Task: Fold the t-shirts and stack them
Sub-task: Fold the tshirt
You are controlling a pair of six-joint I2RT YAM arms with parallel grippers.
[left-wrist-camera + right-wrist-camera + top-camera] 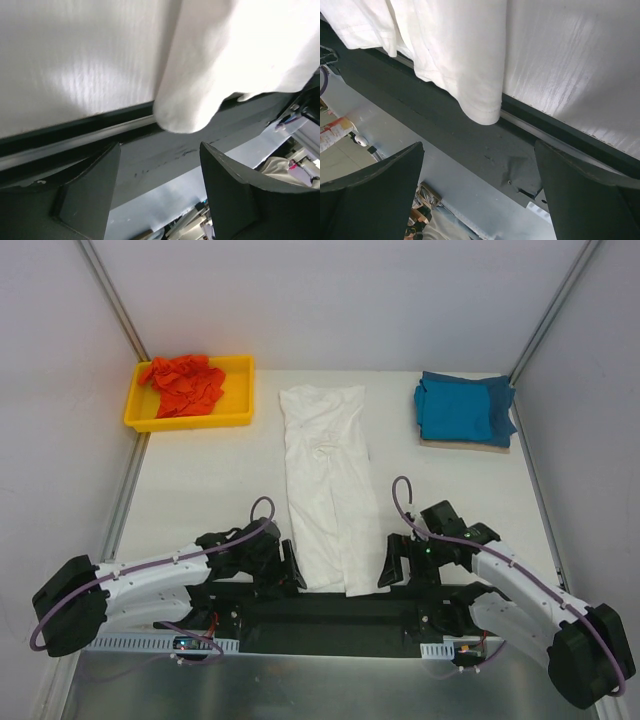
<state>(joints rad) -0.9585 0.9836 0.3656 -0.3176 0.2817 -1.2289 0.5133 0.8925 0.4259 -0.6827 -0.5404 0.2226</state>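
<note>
The white t-shirt (325, 480) lies as a long narrow strip down the middle of the table, its near end hanging over the front edge. My left gripper (292, 575) sits just left of that end and my right gripper (385, 570) just right of it. In the left wrist view a rounded white corner (185, 110) hangs above the open left gripper (160, 146), with nothing between the fingers. In the right wrist view the hem corner (481, 110) hangs above the open, empty right gripper (479, 146). The teal-blue t-shirt (462, 408) lies folded at the back right. The orange-red t-shirt (185, 383) is crumpled in the tray.
A shallow yellow tray (190, 422) stands at the back left. A brown board (465, 445) shows under the teal shirt. The black base plate (320, 615) runs along the near edge between the arms. Grey walls close in the sides and back.
</note>
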